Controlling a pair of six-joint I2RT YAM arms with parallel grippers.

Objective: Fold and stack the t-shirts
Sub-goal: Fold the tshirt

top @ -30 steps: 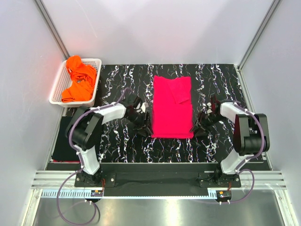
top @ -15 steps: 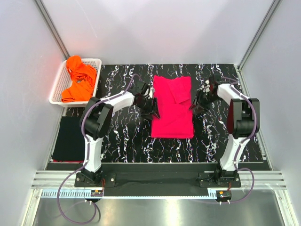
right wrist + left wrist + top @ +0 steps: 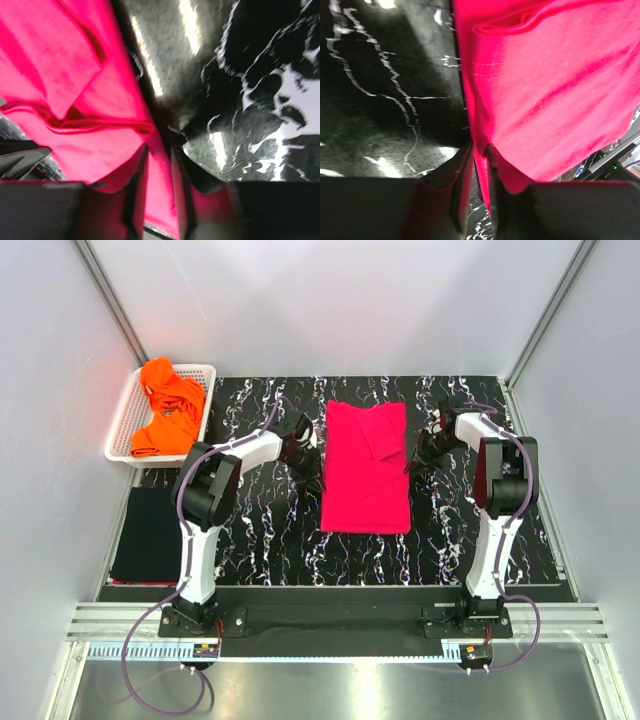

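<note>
- The pink t-shirt [image 3: 365, 475] lies flat at the centre of the black veined mat [image 3: 260, 530]. It is already folded into a long narrow panel, with one sleeve turned in near its far end.
- The left gripper [image 3: 314, 468] sits at the panel's left edge. In the left wrist view its jaws are drawn nearly together with the cloth edge pinched between them.
- The right gripper [image 3: 414, 461] sits at the opposite edge, roughly level with the left one. In the right wrist view a strip of pink cloth runs between its narrowly spaced fingers, so it appears gripped as well.
- Handling judgement: the cloth is light, limp and without stiffness. It will sag and crease between the two holds, and the layers can slide apart.
- Take hold at the doubled side edges and catch all layers in each pinch. Keep both holds level so that the fold line runs straight.
- The mat looks glossy, so a dragged shirt may slip rather than stay put.
- The orange t-shirts [image 3: 165, 410] are heaped in the white basket [image 3: 120, 430].
- A black t-shirt [image 3: 148, 535] lies folded flat at the mat's left edge, the likely base of the stack.
</note>
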